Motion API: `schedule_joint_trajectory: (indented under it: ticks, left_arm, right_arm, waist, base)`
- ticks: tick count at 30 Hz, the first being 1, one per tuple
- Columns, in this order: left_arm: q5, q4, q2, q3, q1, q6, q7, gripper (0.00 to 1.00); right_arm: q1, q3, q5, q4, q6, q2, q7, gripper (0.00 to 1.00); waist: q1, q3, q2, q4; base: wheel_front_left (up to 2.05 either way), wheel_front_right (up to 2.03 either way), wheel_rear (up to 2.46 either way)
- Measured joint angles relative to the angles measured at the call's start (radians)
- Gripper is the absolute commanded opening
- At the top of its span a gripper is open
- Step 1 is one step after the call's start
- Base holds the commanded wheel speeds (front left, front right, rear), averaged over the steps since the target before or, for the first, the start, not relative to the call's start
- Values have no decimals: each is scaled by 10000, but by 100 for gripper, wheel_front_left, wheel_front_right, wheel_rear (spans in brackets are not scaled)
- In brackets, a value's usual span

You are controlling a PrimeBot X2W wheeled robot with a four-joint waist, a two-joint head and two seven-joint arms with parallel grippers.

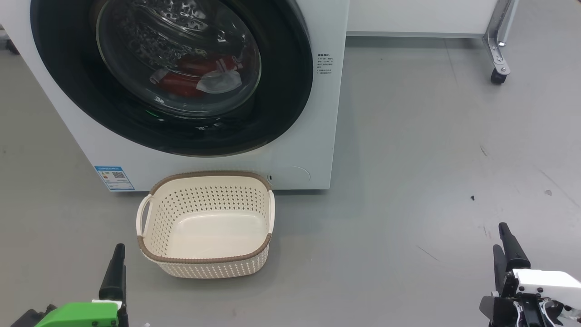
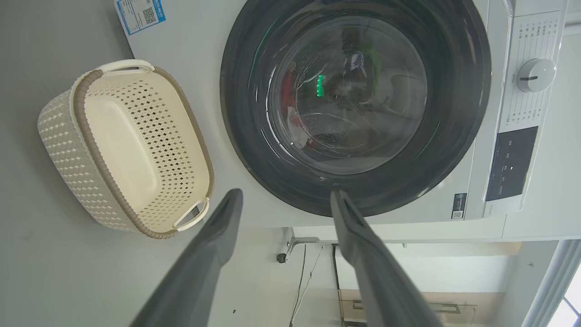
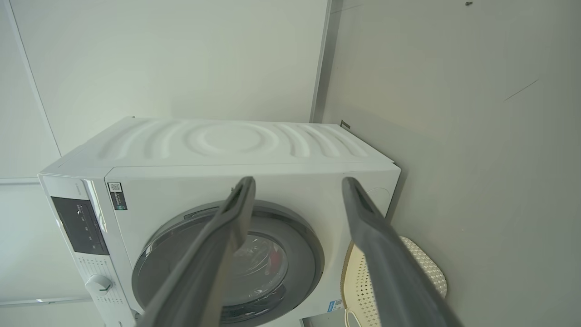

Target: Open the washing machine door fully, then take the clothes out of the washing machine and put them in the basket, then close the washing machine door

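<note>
Left gripper point(image 2: 286, 195): fingers wide apart, empty, short of the washing machine door point(image 1: 281, 91).
Right gripper point(image 3: 298, 180): likewise wide, empty.
Clothes point(image 1: 190, 77): I see them behind that shut door.
Basket point(image 1: 209, 174): floor, between grippers.

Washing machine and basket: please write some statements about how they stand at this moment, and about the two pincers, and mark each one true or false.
1. The washing machine door is shut, with the clothes inside behind it. True.
2. The basket stands on the floor in front of the washing machine. True.
3. Some red clothes lie in the basket. False: the basket is empty; the clothes are inside the washing machine.
4. The left pincer is closed on the basket. False: it is open and holds nothing.
5. The right pincer is open. True.
</note>
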Motion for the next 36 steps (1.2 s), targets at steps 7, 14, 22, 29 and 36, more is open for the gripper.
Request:
schedule_joint_trajectory:
  ticks: [7,14,22,29,36]
  left_arm:
    - [299,-265,-2,-6,-9,0,-186,100]
    - [821,-564,-8,12,-34,0,-378,100]
    - [1486,-917,-12,0,-128,0,-614,100]
    - [2297,-1363,-17,-138,-222,-4,-876,100]
    - [3501,-1649,-19,-288,-236,-4,-1072,100]
  right_arm:
    - [-1,19,-326,-249,0,2,-219,100]
    - [-10,-35,-1087,-543,0,0,-445,100]
    - [-68,-44,-1762,-934,2,-2,-637,100]
    - [-171,157,-3022,-1409,2,-48,-932,100]
    - [-173,337,-4069,-1684,0,-79,-1135,100]
  waist:
    - [0,-25,0,-8]
    - [0,-40,0,-6]
    - [0,-42,0,7]
    - [0,-13,0,55]
    - [0,40,0,88]
  base:
    - [0,0,0]
    - [0,0,0]
    - [0,0,0]
    - [0,0,0]
    - [0,0,0]
